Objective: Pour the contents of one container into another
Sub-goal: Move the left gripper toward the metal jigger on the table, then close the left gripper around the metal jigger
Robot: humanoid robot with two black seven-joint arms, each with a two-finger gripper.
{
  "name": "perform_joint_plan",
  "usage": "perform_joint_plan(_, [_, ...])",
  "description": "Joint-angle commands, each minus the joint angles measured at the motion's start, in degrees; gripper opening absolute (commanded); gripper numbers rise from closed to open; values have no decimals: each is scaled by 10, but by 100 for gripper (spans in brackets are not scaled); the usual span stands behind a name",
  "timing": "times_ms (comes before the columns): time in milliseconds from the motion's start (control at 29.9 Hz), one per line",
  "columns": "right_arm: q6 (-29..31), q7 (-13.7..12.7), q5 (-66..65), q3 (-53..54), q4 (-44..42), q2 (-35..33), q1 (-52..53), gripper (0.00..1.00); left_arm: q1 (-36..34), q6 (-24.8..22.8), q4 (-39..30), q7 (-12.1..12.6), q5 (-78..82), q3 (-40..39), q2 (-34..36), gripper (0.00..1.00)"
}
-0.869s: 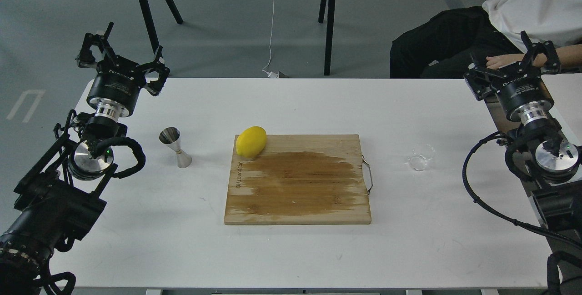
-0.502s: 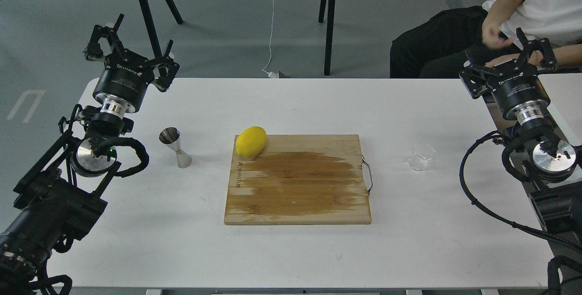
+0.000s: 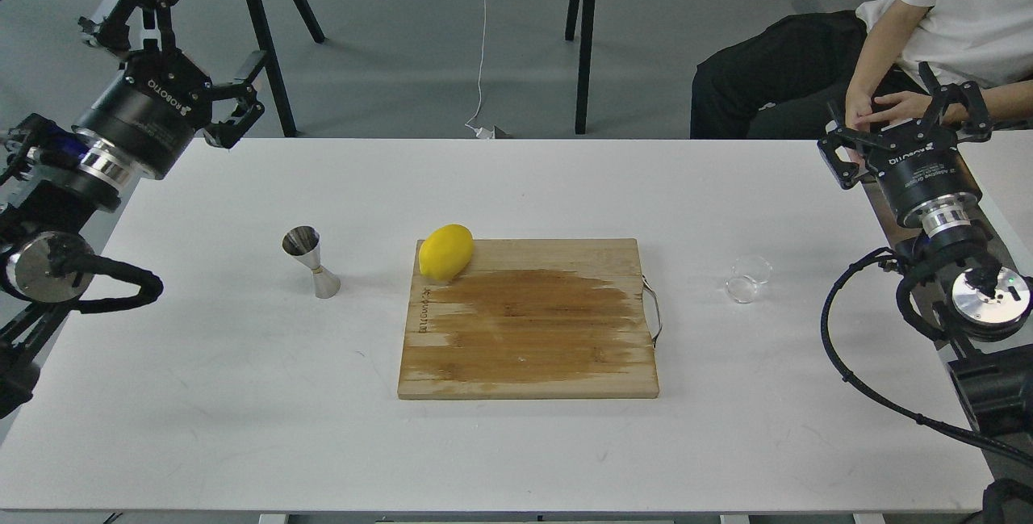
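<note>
The left gripper (image 3: 173,48) hangs over the far left corner of the white worktop (image 3: 516,443), its two fingers spread wide apart and holding nothing. The steel jigger (image 3: 311,262) stands upright on the worktop well apart from it, nearer the viewer and toward the middle, with open surface between the two. The right gripper (image 3: 908,116) sits at the far right edge of the worktop, its fingers likewise spread and empty. The clear glass cup (image 3: 747,279) rests on the worktop nearer the viewer than this gripper and to its inner side, apart from it and untouched. Between jigger and cup lies a wooden cutting board (image 3: 529,330) with a darker damp-looking patch across its middle and a metal handle on its right edge. A yellow lemon (image 3: 445,252) lies on the board's far left corner, near the jigger but not touching it. A seated person (image 3: 952,15) in a white shirt is behind the right gripper.
</note>
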Motion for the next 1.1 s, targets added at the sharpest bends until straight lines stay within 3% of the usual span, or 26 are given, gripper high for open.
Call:
perform_joint_plan(0, [0,0,1,5,0,-1,-2,100,42,45,-83,0,127,0,49,99])
perform_joint_plan(134, [0,7,1,11,-2,2,-8,100,95,105,-123,0,296,0,63,99])
perform_joint_plan(234, [0,21,1,11,-2,3,-14,100,126,133,-122,-2,424,0,59,98])
perform_joint_plan(502, [0,23,1,29,0,3,-23,100,187,186,-103,-1,679,26,44,98])
perform_joint_plan(702, [0,23,1,42,0,3,-32,100,184,261,2,1,896,76,9,98])
perform_joint_plan(802, [0,23,0,42,-2,3,-35,100,177,271,82,-1,937,79,-29,99])
perform_joint_plan(970, [0,23,-1,39,-4,3,-43,100,166,283,124,0,1001,78,-81,98])
perform_joint_plan(1070, [0,23,-1,41,-4,2,-43,100,137,302,188,1,1001,79,-118,98])
